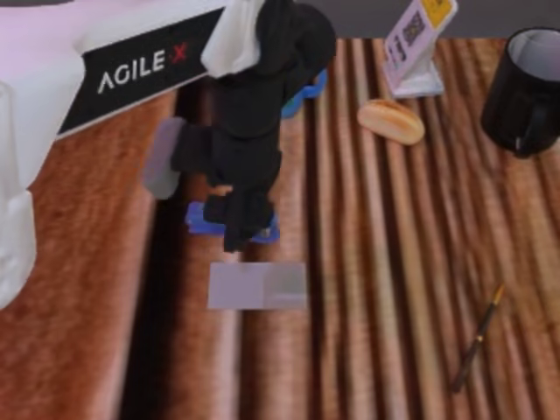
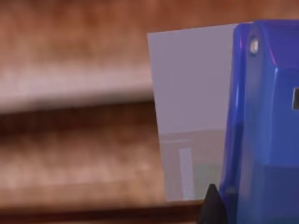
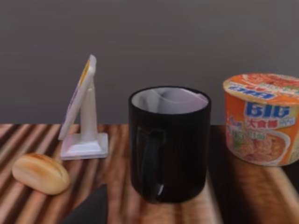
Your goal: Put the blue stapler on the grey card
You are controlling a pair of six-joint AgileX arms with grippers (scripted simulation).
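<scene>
Left arm reaches over the middle-left of the counter (image 1: 394, 262), its black gripper (image 1: 234, 229) pointing down over the stapler (image 1: 203, 219). The stapler shows only as blue ends on either side of the gripper, so the gripper appears closed on it; whether the stapler is lifted or resting on the wood cannot be told from above.

The card (image 1: 257, 286) lies flat just in front of the stapler, toward the top view's bottom edge, its two grey halves side by side. From above the stapler sits beside the card, not over it.

Left wrist view: stapler (image 2: 266, 121) fills the right side of the frame close up, with the card (image 2: 191, 107) behind it and partly covered by it. One black fingertip (image 2: 212, 205) shows at the stapler's edge.

Right arm is out of the top view. Its wrist view looks across the far right part of the counter; a dark edge at the bottom may be a finger, and its state cannot be told.

Other items:
- bread roll (image 1: 391, 121), right of centre, far side
- QR card stand (image 1: 416, 45), upright behind the roll
- black mug (image 1: 525, 87), far right
- noodle cup (image 3: 261, 119), beside the mug in the right wrist view
- pen (image 1: 477, 337), lower right
</scene>
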